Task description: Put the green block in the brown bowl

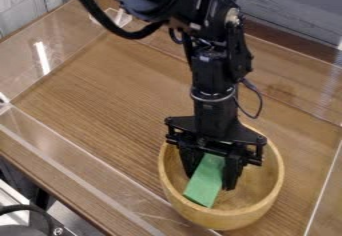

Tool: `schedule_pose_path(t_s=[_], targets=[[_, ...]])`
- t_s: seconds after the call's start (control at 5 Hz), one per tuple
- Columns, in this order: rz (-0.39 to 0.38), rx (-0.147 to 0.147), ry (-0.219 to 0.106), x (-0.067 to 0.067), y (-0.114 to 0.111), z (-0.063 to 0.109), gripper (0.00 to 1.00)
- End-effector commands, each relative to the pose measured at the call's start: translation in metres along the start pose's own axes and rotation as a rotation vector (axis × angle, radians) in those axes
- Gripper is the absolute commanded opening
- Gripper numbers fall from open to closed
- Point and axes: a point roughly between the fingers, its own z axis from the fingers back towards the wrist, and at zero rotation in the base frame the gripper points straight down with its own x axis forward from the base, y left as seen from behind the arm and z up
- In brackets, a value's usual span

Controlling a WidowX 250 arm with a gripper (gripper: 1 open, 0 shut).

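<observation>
The brown bowl [271,192] is a round wooden bowl with a thick rim, sitting at the near right of the wooden table. My gripper [211,178] points almost straight down over the bowl's middle, with its black fingers [186,166] reaching inside the rim. It is shut on the green block [203,189], a bright green bar that hangs tilted between the fingers. The block's lower end is down in the bowl. I cannot tell whether that end touches the bowl's floor.
The bowl stands on a wood-grain tabletop [107,90] enclosed by low transparent walls [54,140]. The black arm [214,50] rises from the gripper toward the upper left. A dark cable loops beside the arm.
</observation>
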Motion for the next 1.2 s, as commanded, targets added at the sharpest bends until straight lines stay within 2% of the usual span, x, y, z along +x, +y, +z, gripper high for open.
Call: schedule_pose_path(t_s=[0.0,1.0], targets=[[-0.001,-0.028,-0.062,0.009,-0.003,0.020,0.00],[-0.006,-0.047,-0.067,0.012,-0.005,0.032,0.00]])
